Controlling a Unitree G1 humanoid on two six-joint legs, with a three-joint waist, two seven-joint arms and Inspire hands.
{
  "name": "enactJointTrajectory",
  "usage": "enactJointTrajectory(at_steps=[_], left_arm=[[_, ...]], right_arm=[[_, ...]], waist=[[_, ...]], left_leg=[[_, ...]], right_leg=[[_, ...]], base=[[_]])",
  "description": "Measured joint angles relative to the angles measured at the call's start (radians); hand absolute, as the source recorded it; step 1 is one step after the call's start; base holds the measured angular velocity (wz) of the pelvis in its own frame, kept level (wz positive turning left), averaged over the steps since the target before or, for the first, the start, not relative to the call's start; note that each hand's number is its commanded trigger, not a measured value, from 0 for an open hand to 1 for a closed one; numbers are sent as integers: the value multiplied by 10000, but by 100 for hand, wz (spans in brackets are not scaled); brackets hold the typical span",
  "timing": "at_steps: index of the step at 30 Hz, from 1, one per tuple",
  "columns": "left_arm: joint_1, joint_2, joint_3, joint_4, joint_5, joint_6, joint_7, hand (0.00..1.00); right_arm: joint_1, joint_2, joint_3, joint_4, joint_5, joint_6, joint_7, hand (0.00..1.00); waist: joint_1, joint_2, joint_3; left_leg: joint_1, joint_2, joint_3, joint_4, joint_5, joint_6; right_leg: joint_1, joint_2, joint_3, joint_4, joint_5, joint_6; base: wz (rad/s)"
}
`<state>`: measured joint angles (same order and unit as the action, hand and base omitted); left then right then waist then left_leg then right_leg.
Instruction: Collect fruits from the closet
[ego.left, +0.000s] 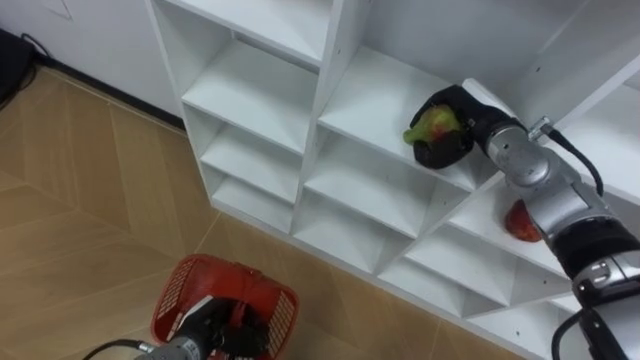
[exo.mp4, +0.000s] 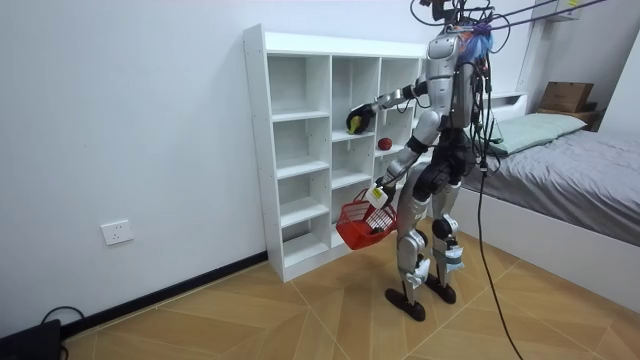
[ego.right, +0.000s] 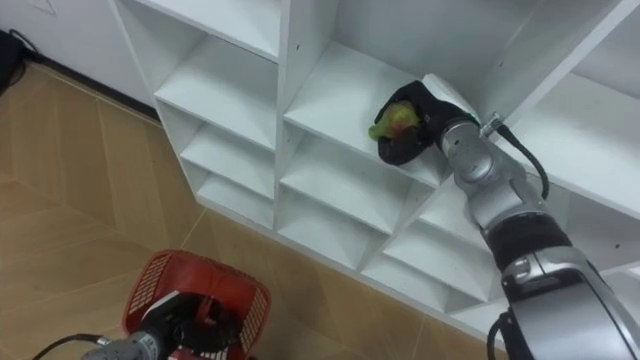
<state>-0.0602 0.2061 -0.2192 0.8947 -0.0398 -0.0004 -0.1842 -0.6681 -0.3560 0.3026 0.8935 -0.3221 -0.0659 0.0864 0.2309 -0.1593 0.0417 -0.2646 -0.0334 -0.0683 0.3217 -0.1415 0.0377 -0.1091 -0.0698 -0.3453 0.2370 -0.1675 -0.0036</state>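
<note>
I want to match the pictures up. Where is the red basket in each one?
Left eye view: the red basket is at the bottom, left of middle, over the wooden floor.
Right eye view: the basket is at the bottom left.
Room view: the basket hangs from the left hand, mid-picture.
Shared landmark: the white shelf unit, where the right hand grips a green fruit.

I see the white cubby closet (ego.left: 330, 60) in smooth matt board, over a pale wooden parquet floor (ego.left: 90, 200) with a satin sheen. The red latticed plastic basket (ego.left: 175, 295) looks matt, and the green-yellow pear-shaped fruit (ego.left: 430, 125) smooth-skinned.
</note>
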Motion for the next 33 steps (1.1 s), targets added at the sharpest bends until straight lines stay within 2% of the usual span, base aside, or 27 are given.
enactJointTrajectory(at_steps=[9, 13, 15, 18, 20, 21, 27, 31, 33], left_arm=[[-150, -286, 1, -1, 123, -65, 7, 100], [-175, -373, -18, 0, 23, -73, 80, 100], [-209, -417, -13, 1, -10, -74, 84, 100], [-213, -470, -35, 2, -21, -79, 191, 100], [-229, -586, -42, 86, -129, -102, 237, 100], [-218, -646, -56, 128, -134, -115, 261, 100], [-227, -832, -51, 288, -239, -369, 256, 100], [-327, -852, -51, 275, -342, -445, 270, 100], [-380, -970, -91, 273, -377, -540, 290, 100]], right_arm=[[1790, 52, 29, -2729, -326, -56, 305, 100], [2215, 192, 312, -3428, -439, 110, 502, 100], [2592, 192, 313, -4117, -629, 177, 483, 100], [3240, 245, 312, -5444, -807, 204, 502, 100], [3442, 398, 312, -5833, -758, 204, 607, 100], [3605, 420, 312, -5986, -749, 202, 634, 100], [3989, 648, 293, -6540, -755, 179, 706, 100], [4611, 1141, 288, -6747, -1557, 38, 695, 100], [5014, 1295, 306, -6737, -1758, -63, 695, 100]], waist=[[-112, 61, -35], [-397, 98, -55], [-410, 157, -86], [-639, 409, -144], [-785, 636, -153], [-850, 722, -200], [-1123, 766, -221], [-1349, 778, -215], [-1403, 859, -205]], left_leg=[[20, 76, 350, -88, -2, 2], [65, 107, 461, -95, -3, 5], [105, 143, 564, -103, -10, 10], [159, 191, 683, -128, -19, 11], [325, 239, 892, -203, -19, 11], [397, 245, 941, -229, -19, 12], [497, 321, 1237, -307, -17, 10], [463, 358, 1305, -272, -19, 6], [419, 363, 1362, -276, -23, 5]], right_leg=[[-179, 36, 439, 45, 8, 6], [-186, 35, 522, 80, 20, 5], [-186, 54, 609, 71, 41, 2], [-184, 87, 712, 42, 94, -4], [-151, 112, 940, 66, 124, -19], [-122, 107, 974, 90, 124, -18], [-221, 121, 1189, 190, 129, -30], [-281, 157, 1260, 168, 145, -50], [-354, 155, 1325, 172, 146, -50]], base=[[-12], [-8], [-16], [-13], [-25], [-20], [-16], [-5], [-5]])
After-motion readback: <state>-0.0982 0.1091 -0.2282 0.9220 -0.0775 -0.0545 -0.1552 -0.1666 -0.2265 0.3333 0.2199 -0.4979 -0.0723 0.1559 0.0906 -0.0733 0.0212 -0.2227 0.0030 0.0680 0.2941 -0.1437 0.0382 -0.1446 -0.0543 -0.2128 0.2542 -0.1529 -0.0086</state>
